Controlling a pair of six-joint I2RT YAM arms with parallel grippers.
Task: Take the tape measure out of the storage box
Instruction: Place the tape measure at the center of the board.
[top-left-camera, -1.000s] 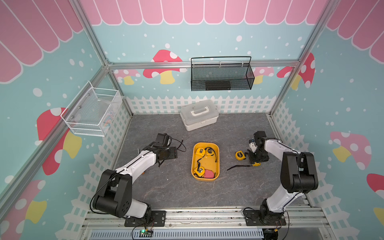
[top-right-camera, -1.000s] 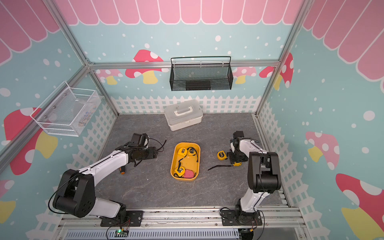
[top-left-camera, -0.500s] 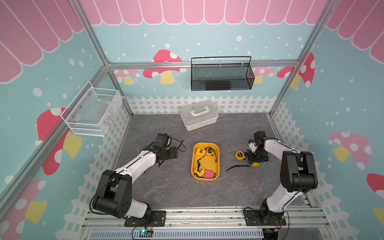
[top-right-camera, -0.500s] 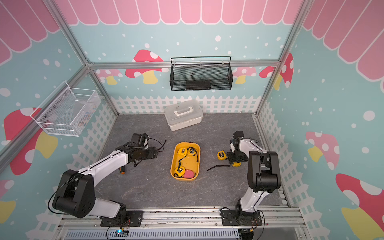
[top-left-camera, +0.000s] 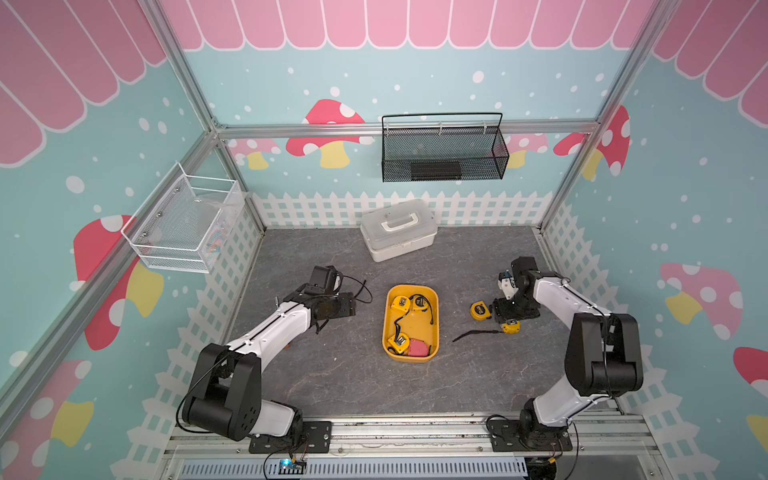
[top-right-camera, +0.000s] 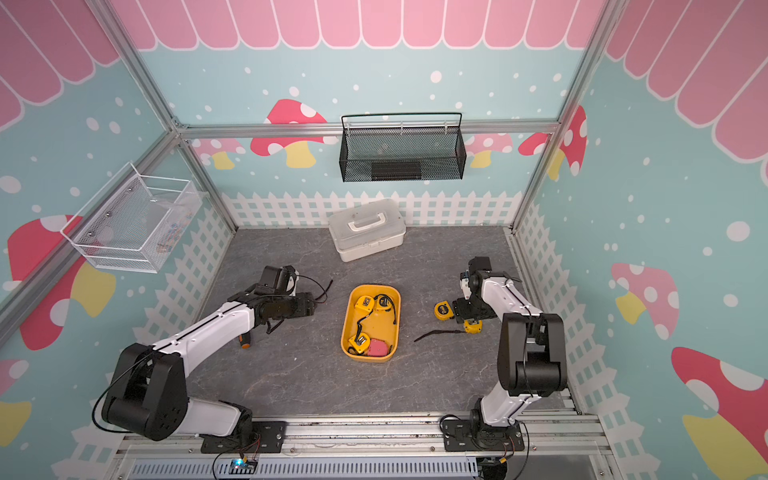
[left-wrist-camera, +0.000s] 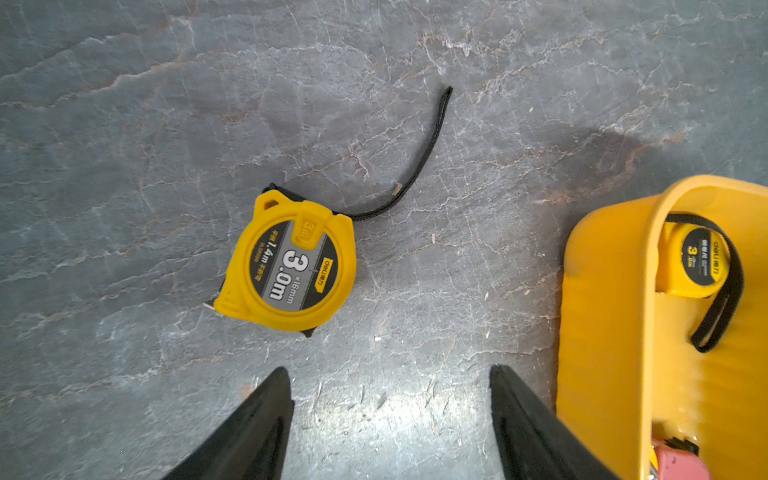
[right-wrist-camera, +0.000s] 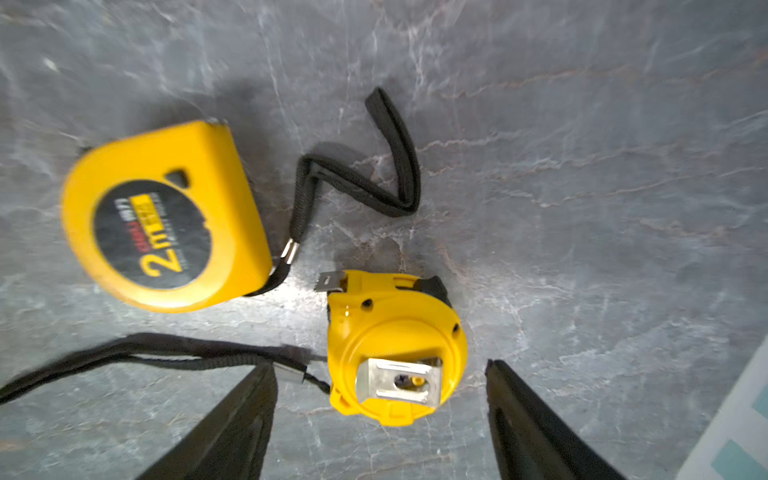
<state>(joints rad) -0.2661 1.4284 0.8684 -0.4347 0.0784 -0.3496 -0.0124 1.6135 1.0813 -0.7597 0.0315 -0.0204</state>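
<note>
The right gripper (right-wrist-camera: 378, 365) holds its black wedge fingers apart, either side of a glossy yellow tape (right-wrist-camera: 395, 332) and clear of it. The tape lies flat, steel belt clip up, on the veined grey table (right-wrist-camera: 582, 166) (outside the box (left-wrist-camera: 602, 311), woven black strap trailing). The left gripper (left-wrist-camera: 388, 369) gapes too, holding nothing, just beside the box's smooth, round-cornered plastic wall
</note>
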